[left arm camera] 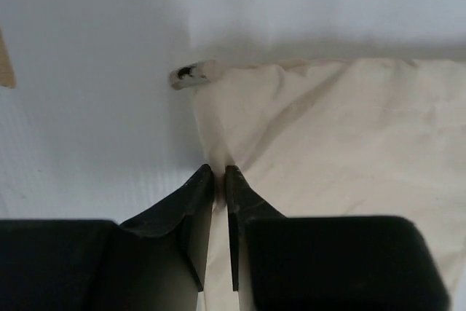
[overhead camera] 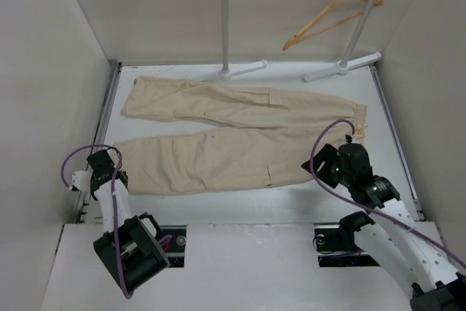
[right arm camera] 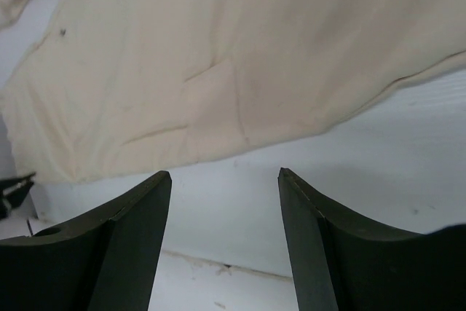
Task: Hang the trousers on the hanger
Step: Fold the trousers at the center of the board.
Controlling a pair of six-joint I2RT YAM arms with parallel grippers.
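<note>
- Seen from above, beige trousers (overhead camera: 233, 132) lie flat on a white table (overhead camera: 240, 198), taking up most of it.
- The waist is at the right and the two legs run to the left. The legs spread apart towards their hems, with a wedge of bare table between them.
- A side pocket shows on each leg.
- A wooden hanger (overhead camera: 331, 20) hangs by its hook from the top bar of a white rack (overhead camera: 226, 20) at the far right. It is tilted, well apart from the trousers, and nothing is on it.
- The rack's feet stand on the far edge of the table, just beyond the far leg.
- The left gripper (left arm camera: 219, 172) is at the near left, at the hem of the near leg.
- In the left wrist view, its fingers (left arm camera: 191, 202) are clenched almost together on the hem's left edge. A thin strip of cloth shows in the slit between them.
- A small grey tab (left arm camera: 193, 74) sticks out at the far corner of that hem.
- The right gripper (right arm camera: 226, 174) is at the near right, beside the waist end of the trousers.
- In the right wrist view, its fingers (right arm camera: 138, 231) are spread wide and grasp nothing. Bare table shows between them and the cloth's near edge lies just beyond the tips.
- Purple cables loop from both arms.
</note>
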